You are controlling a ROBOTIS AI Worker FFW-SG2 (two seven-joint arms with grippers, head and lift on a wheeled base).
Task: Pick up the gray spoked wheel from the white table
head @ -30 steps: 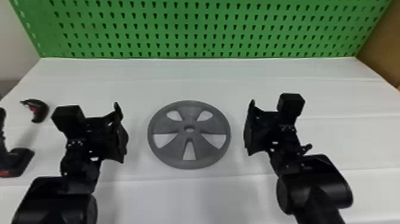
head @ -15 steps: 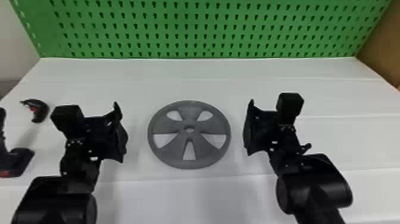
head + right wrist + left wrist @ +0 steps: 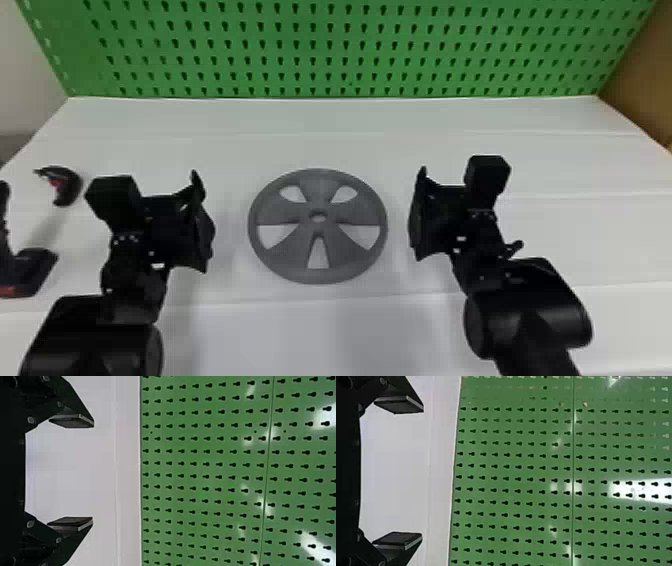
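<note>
The gray spoked wheel [image 3: 320, 200] lies flat on the white table [image 3: 320, 330], between my two grippers and touching neither. My left gripper [image 3: 202, 222] is a short way to the left of its rim. On the other side my right gripper [image 3: 419, 215] stands a small gap from the rim. In the left wrist view, the left gripper [image 3: 399, 473] has its fingers wide apart with nothing between them. The right gripper [image 3: 73, 472] in the right wrist view is likewise spread and holds nothing.
A green pegboard [image 3: 320, 50] rises along the table's back edge. At the far left are a small black-and-red tool [image 3: 67, 185] and a dark tool with a black base [image 3: 35, 270], both beyond my left arm.
My right gripper has not moved. The wheel and my left arm look unchanged.
</note>
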